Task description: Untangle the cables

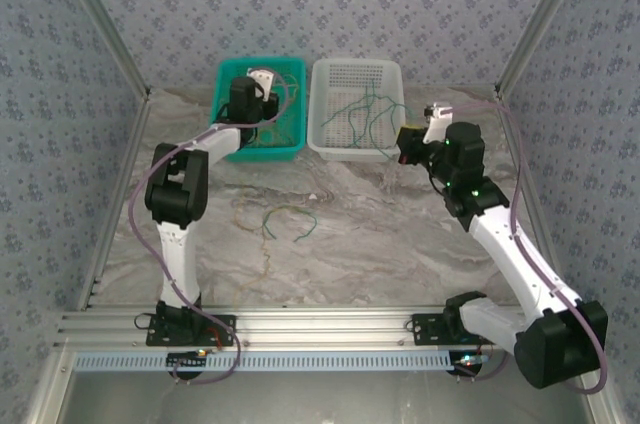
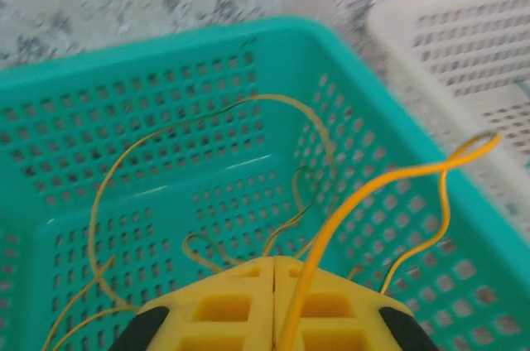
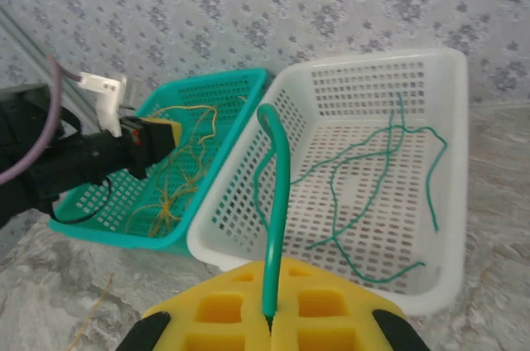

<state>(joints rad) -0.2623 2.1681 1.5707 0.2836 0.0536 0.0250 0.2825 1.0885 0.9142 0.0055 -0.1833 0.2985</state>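
Left fingers (image 2: 265,276): pressed together above the teal basket (image 2: 66,161), left of the white basket (image 2: 464,28). A yellow cable (image 2: 389,177) crosses one pad; whether it is gripped, I cannot tell.
Right fingers (image 3: 286,278): clenched on a green cable (image 3: 277,202), at the right edge of the white basket.
Green cables (image 3: 432,198): lying inside the white basket.
Yellow cables (image 3: 166,202): heaped in the teal basket.
Loose cables (image 1: 290,209): on the bench (image 1: 400,234), in front of the teal basket, well apart from it.

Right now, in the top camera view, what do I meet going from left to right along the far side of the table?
In order: teal basket → white basket → right arm's pincer, shut on a green cable.
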